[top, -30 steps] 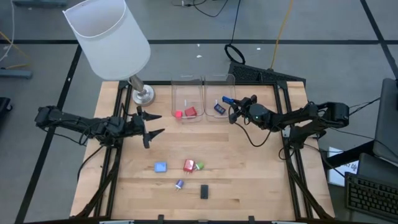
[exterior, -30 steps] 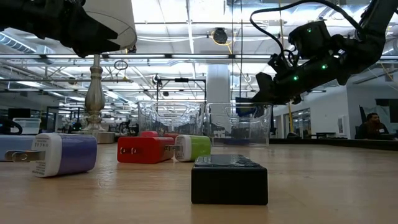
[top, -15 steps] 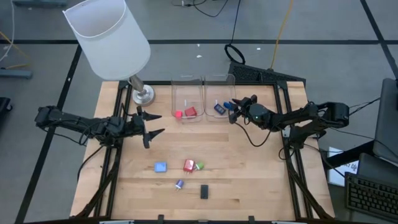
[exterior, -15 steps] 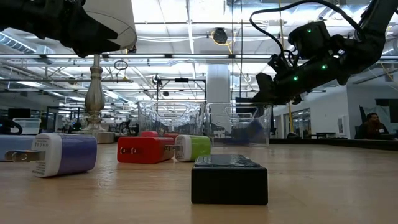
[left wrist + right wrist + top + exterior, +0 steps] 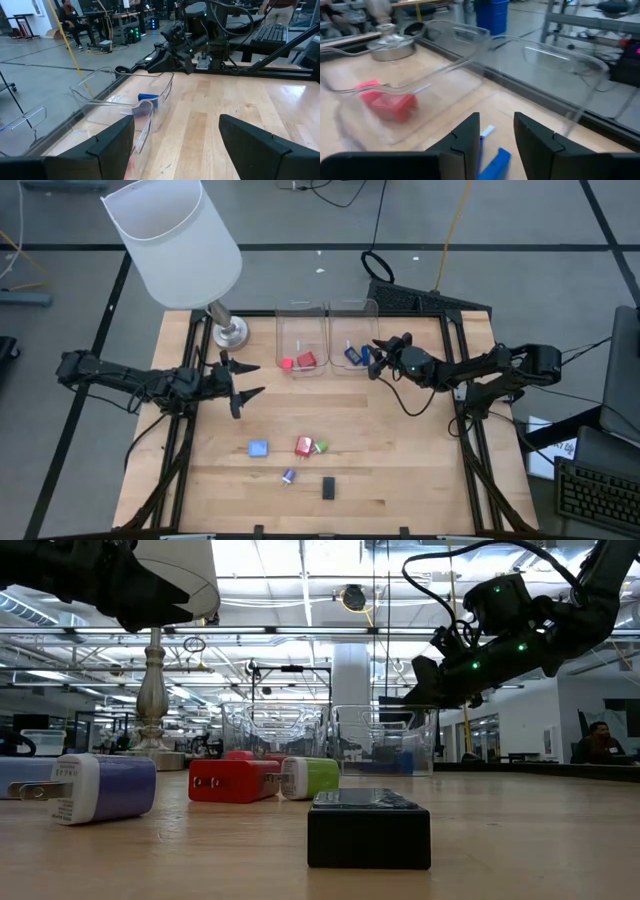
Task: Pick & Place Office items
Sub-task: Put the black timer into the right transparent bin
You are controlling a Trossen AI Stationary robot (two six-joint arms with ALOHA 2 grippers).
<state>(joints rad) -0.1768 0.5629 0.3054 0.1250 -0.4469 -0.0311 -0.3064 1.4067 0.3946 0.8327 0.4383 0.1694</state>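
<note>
We see two dark blue pieces (image 5: 353, 355) lying in the right clear bin (image 5: 352, 311), below our right gripper (image 5: 373, 359), fingers slightly apart, empty. Left gripper (image 5: 247, 379) waits over the bench (image 5: 400, 460), fingers wide apart.

We see two slim black jointed arms, black cables looping along the right one, green lights glowing on its wrist.
</note>
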